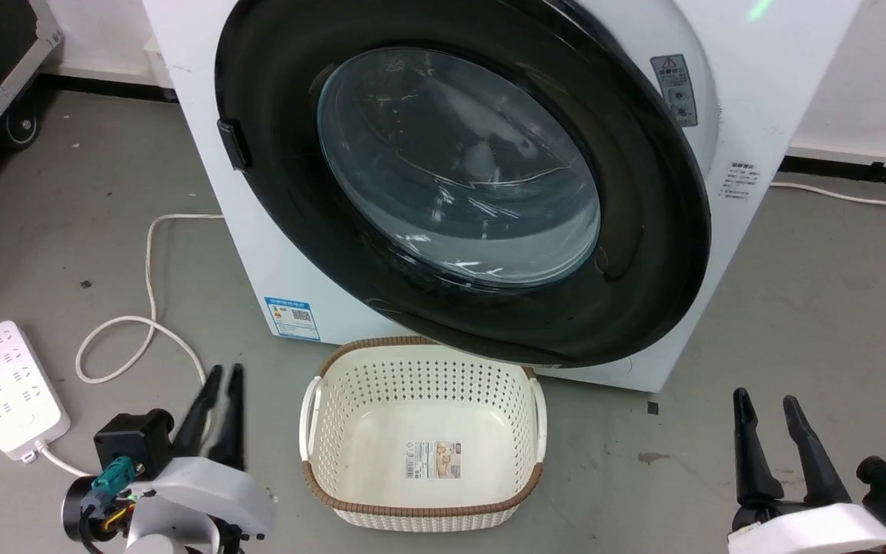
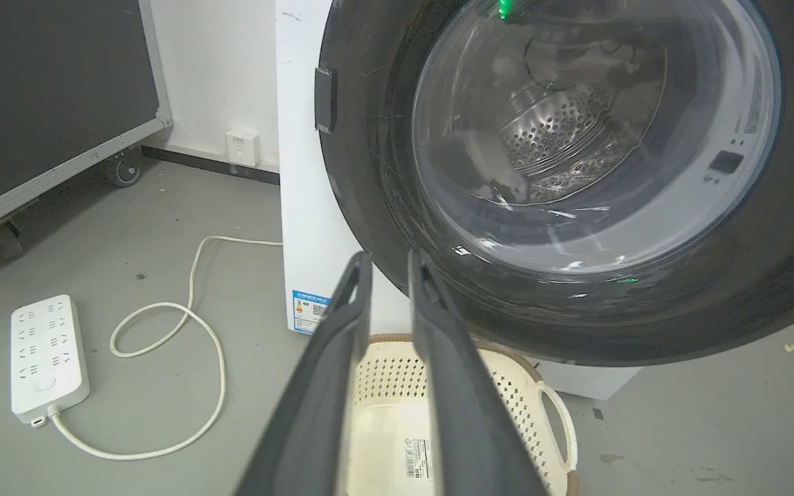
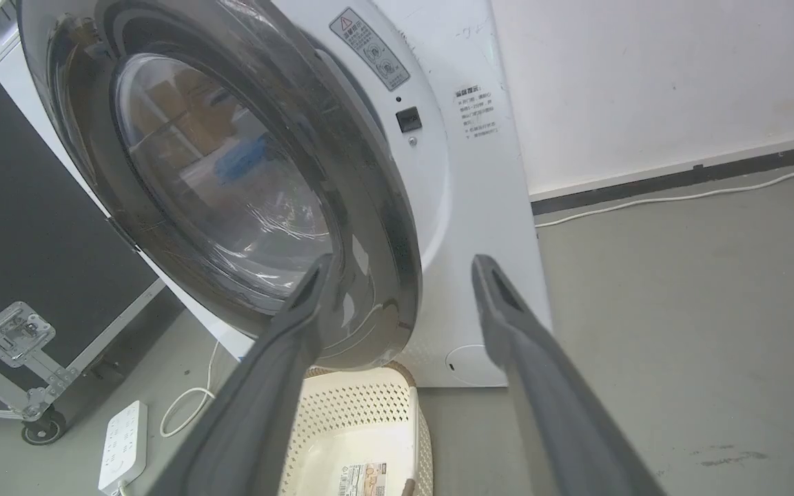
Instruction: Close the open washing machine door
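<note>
Hiding off-frame: washing machine door top; L gripper barely parted, R gripper wide.

— What colours do we get on the big white front-loading washing machine?

— White all over the body. Its large round washing machine door has a glossy black rim around clear glass, and through the glass we see silver steel dotted with small holes. One sticker is blue and white.

— And the cream plastic laundry basket?

— Cream, patterned with rows of little holes and banded in woven-looking brown. We also note a white rectangular power strip against the plain grey floor.
</note>
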